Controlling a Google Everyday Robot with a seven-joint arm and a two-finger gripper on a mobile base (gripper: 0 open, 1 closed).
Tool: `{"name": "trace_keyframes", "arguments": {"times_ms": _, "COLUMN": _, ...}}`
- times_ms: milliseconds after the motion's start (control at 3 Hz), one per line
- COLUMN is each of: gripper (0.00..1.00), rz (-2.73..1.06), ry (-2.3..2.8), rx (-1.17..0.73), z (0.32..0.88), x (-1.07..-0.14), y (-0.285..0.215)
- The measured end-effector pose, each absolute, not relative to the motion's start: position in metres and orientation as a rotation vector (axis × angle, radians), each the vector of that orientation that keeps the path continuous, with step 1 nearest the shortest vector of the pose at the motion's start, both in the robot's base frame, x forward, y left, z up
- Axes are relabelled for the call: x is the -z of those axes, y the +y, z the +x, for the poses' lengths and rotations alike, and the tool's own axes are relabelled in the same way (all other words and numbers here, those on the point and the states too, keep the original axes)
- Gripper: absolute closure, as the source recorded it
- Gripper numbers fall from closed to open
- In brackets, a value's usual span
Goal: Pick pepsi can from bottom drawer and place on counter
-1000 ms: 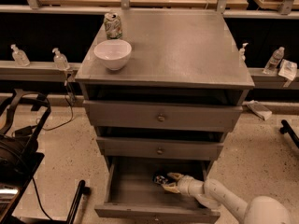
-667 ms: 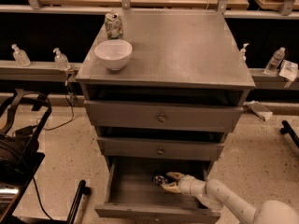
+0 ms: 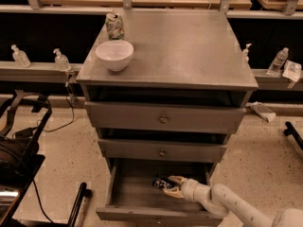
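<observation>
The bottom drawer [image 3: 128, 193] is pulled open at the foot of the grey cabinet. The pepsi can [image 3: 160, 182], dark blue with light marks, lies on its side toward the back middle of the drawer. My gripper [image 3: 171, 186] reaches into the drawer from the lower right on a white arm. Its pale fingers [image 3: 176, 179] stand above and below the can's right end, spread around it. The counter [image 3: 189, 46] is the broad grey top of the cabinet.
A white bowl [image 3: 114, 55] and a pale green-white can [image 3: 114, 25] stand at the counter's left. The two upper knobbed drawers [image 3: 163, 119] are closed. Small bottles [image 3: 61, 59] stand on ledges at both sides. A black frame and cables [image 3: 23, 141] sit on the floor at left.
The gripper has stayed by the can in the drawer, with only a slight shift of the arm. The can has moved slightly.
</observation>
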State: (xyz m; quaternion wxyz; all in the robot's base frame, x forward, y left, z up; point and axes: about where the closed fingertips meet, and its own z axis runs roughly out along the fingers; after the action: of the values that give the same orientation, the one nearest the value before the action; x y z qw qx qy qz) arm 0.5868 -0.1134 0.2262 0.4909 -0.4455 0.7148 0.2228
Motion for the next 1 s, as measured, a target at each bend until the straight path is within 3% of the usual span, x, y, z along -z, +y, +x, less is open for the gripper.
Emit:
{"name": "trace_keyframes", "arguments": {"times_ms": 333, "gripper": 1.0, "rz": -1.056, "ry": 1.684, "rx": -0.586, "z": 0.578, "x": -0.249, "y": -0.11}}
{"name": "trace_keyframes", "arguments": {"times_ms": 1000, "gripper": 1.0, "rz": -1.055, "ry": 1.46, "rx": -0.698, "z": 0.545, "x": -0.385, "y": -0.125}}
